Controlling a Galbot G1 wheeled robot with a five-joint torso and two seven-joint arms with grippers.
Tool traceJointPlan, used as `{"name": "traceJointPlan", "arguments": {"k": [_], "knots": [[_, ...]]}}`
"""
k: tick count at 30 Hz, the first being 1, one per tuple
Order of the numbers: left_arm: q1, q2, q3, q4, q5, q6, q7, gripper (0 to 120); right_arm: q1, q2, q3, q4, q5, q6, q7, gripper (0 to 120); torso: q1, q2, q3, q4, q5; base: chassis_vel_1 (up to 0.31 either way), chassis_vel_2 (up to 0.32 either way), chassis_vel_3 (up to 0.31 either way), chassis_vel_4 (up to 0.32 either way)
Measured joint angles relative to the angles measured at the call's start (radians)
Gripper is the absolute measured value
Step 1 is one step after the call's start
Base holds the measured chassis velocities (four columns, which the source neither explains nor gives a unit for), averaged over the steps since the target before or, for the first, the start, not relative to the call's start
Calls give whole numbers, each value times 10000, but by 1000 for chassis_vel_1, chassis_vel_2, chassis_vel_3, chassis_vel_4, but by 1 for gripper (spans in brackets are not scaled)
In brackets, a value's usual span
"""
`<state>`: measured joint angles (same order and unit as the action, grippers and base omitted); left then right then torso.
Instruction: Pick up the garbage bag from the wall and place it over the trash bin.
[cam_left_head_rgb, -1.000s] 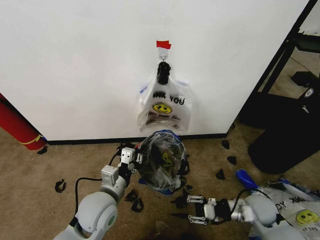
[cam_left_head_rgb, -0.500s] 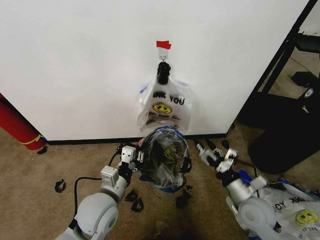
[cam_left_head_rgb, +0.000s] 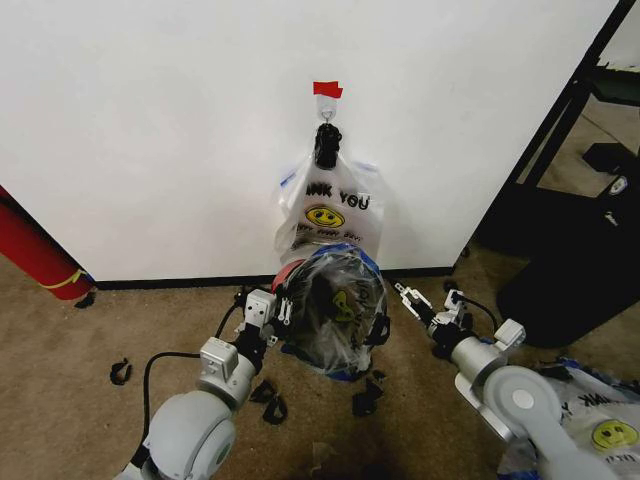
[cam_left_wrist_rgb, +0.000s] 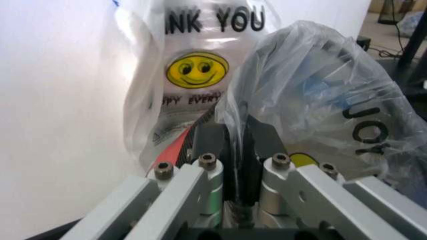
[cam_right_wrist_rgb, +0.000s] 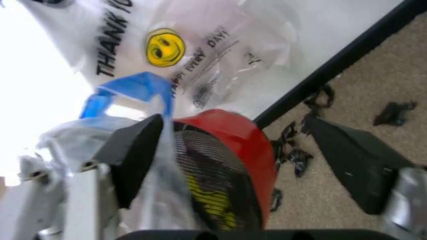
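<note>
The garbage bag (cam_left_head_rgb: 335, 310) is thin, glossy, crinkled plastic. The wall (cam_left_head_rgb: 150, 130) looks smooth and matt. The floor (cam_left_head_rgb: 60, 350) is rough carpet.

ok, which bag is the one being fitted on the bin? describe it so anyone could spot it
Start at the white wall and drop to the carpet below its red tape. There the garbage bag is draped over the trash bin, pinched by the left hand. Unlike the bag hanging flat from the hook, it is ballooned and crumpled.
</note>
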<state>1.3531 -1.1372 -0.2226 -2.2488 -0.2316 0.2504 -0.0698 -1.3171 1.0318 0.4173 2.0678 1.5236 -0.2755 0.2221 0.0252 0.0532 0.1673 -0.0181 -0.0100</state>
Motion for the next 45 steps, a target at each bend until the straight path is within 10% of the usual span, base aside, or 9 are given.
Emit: {"name": "traceJointPlan", "arguments": {"k": [5,20,35,45], "knots": [[-33,-4,65,194,292,-207,138,4,-79,2,53,35,-58,-7,-482,62,0,0,0,-1,0,0,0,0,0],[80,6,129,161,590,-400,242,4,86,25,133,-35,-164,-44,-988,56,0,0,0,0,0,0,0,0,0],[136,-127,227,184,1202,-789,487,4,143,22,61,-198,-475,-82,-1992,0,0,0,0,0,0,0,0,0,0],[124,-128,217,94,1009,-893,571,4,156,6,24,-561,-1095,239,-2603,0,0,0,0,0,0,0,0,0,0]]}}
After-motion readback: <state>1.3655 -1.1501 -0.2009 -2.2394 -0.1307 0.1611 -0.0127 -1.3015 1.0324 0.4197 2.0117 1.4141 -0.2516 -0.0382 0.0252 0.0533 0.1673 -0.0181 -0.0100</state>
